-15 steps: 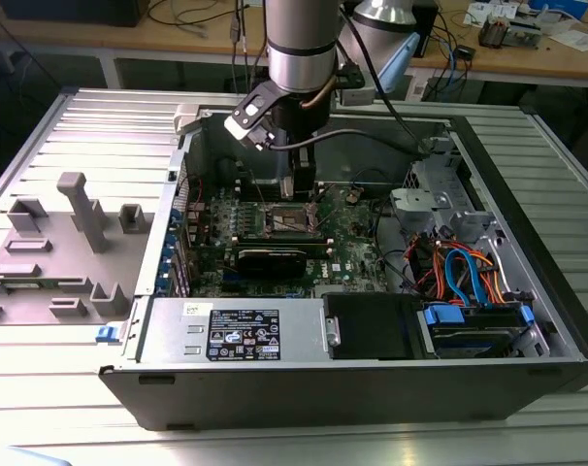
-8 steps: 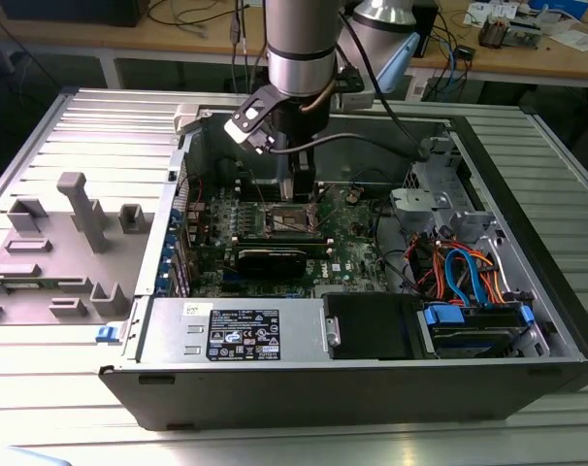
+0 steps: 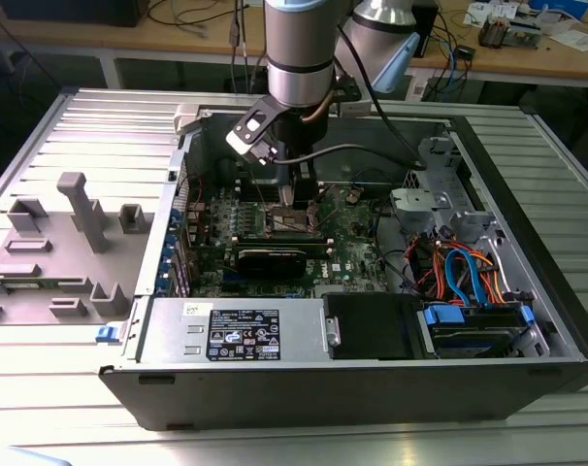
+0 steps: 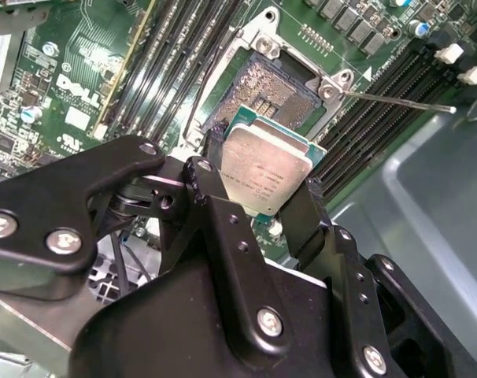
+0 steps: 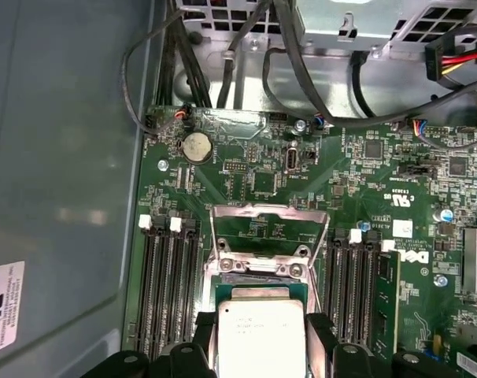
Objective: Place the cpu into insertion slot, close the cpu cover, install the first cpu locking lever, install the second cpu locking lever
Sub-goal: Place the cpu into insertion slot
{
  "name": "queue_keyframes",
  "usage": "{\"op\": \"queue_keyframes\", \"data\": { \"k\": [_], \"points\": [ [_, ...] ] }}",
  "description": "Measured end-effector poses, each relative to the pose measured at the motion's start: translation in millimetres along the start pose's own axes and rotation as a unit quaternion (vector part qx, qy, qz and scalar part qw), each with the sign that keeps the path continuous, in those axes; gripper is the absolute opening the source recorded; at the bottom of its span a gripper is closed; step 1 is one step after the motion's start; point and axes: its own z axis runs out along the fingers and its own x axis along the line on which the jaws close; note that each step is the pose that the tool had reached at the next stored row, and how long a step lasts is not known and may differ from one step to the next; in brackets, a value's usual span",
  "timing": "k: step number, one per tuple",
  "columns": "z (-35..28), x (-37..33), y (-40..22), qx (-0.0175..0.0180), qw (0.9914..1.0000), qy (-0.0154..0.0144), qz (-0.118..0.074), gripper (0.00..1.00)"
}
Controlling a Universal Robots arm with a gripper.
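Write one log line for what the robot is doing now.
gripper: shut on cpu | insertion slot: empty | cpu cover: open

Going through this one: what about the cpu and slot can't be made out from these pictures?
- Whether the cpu touches the insertion slot: in both wrist views the cpu, held in the gripper, covers the slot's near part.
- One end of the cpu, first wrist view: cut off by the picture's edge.
- The slot, exterior view: too small, with the arm in front of it.
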Motion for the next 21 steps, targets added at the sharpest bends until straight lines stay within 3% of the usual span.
{"op": "queue_keyframes", "data": {
  "k": [5, 7, 9, 11, 12, 21],
  "points": [
    [6.3, -0.1, -0.4, 0.0010, 1.00000, -0.0006, -0.001, 0.54],
    [6.7, -0.1, -0.4, 0.0022, 0.99999, -0.0045, -0.001, 0.54],
    [6.7, -0.1, -0.5, 0.0023, 0.99998, -0.0051, -0.001, 0.54],
    [7.6, -0.1, -0.5, 0.0029, 0.99989, -0.0130, 0.006, 0.54],
    [7.7, -0.2, -0.5, 0.0030, 0.99986, -0.0141, 0.009, 0.54],
    [18.2, -0.1, -3.0, -0.0048, 0.99972, -0.0155, 0.017, 0.54]
  ]
}}
